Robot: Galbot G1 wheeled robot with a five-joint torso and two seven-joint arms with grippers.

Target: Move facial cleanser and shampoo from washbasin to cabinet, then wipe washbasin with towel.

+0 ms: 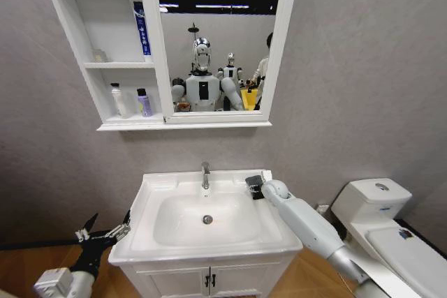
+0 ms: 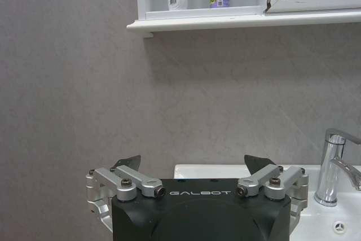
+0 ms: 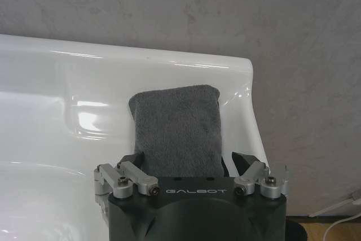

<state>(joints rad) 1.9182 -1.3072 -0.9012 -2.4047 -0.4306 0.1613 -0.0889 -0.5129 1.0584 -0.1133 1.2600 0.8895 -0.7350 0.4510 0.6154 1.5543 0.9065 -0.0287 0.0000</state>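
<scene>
The dark grey towel (image 3: pixel 176 128) lies on the back right corner of the white washbasin (image 1: pixel 160 190), right of the chrome faucet (image 1: pixel 205 174). My right gripper (image 3: pixel 186 161) is open and low over the towel (image 1: pixel 251 183), one finger on each side of its near end. My left gripper (image 1: pixel 105 228) hangs open and holds nothing, left of the washbasin's front corner. In the cabinet's (image 1: pixel 105 123) lowest compartment stand a white bottle (image 1: pixel 119 100) and a purple bottle (image 1: pixel 144 102). I cannot tell which is the facial cleanser and which the shampoo.
A blue tube (image 1: pixel 142 29) leans in the cabinet's middle compartment. The mirror (image 1: pixel 216 40) reflects the robot. A white toilet (image 1: pixel 380 221) stands close on the right, under my right arm. The grey wall runs behind the washbasin, with the two-door vanity (image 1: pixel 209 280) below it.
</scene>
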